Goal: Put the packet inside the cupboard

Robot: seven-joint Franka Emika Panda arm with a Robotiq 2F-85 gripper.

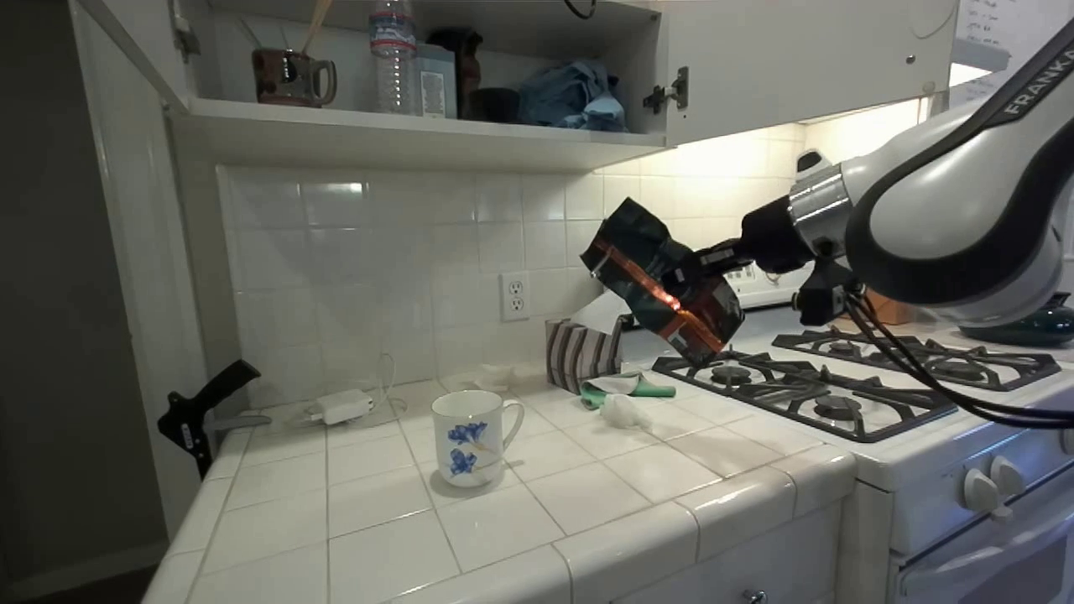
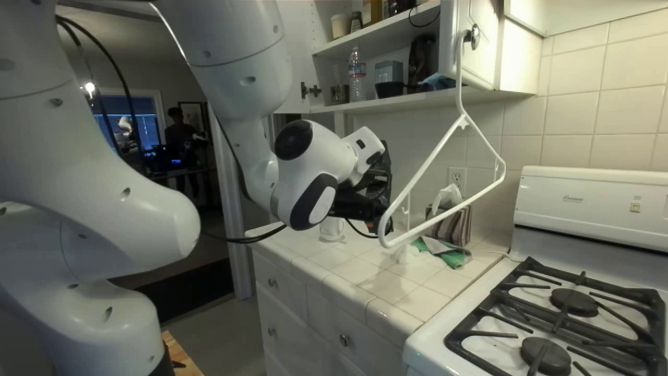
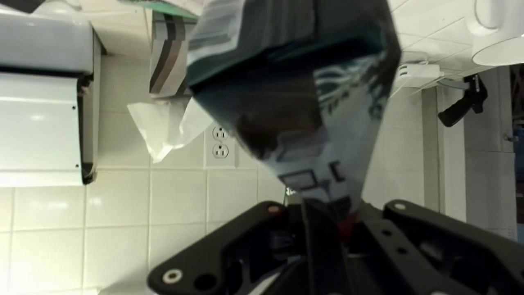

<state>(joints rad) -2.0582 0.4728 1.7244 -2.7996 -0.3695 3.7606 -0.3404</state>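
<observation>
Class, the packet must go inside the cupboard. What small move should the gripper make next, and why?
Probably a short lift of the gripper. It grips the packet, which appears lower than the open cupboard in both exterior views; moving inward at this height would likely carry it underneath, toward the tiled wall.

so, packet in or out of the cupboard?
Out. The packet is held in midair by the end effector, below the cupboard in both exterior views.
</observation>
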